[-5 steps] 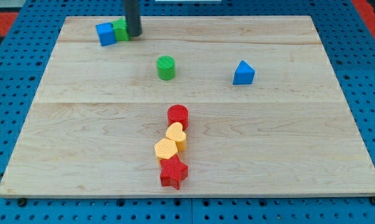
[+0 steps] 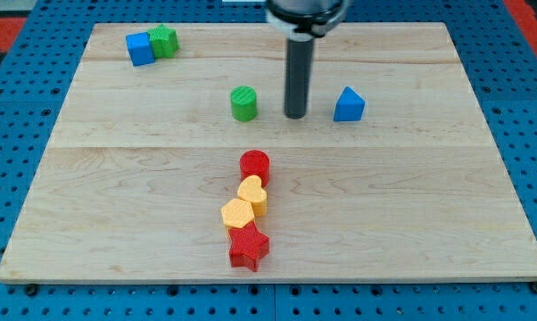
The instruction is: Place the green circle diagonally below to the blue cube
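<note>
The green circle [image 2: 243, 103] stands near the middle of the wooden board [image 2: 117, 178], in its upper half. The blue cube [image 2: 140, 48] sits at the view's top left, touching a second green block [image 2: 163, 41] on its right. My tip [image 2: 294, 115] rests on the board just right of the green circle, with a small gap, between it and a blue triangular block [image 2: 348, 105].
Below the middle a column of touching blocks runs down: a red cylinder [image 2: 255, 166], a yellow heart [image 2: 252, 193], a yellow hexagon-like block [image 2: 237, 215] and a red star [image 2: 248, 247].
My tip has moved from beside the top-left green block down and right to beside the green circle. The blue cube and green block shifted slightly left; the green circle sits slightly further right.
</note>
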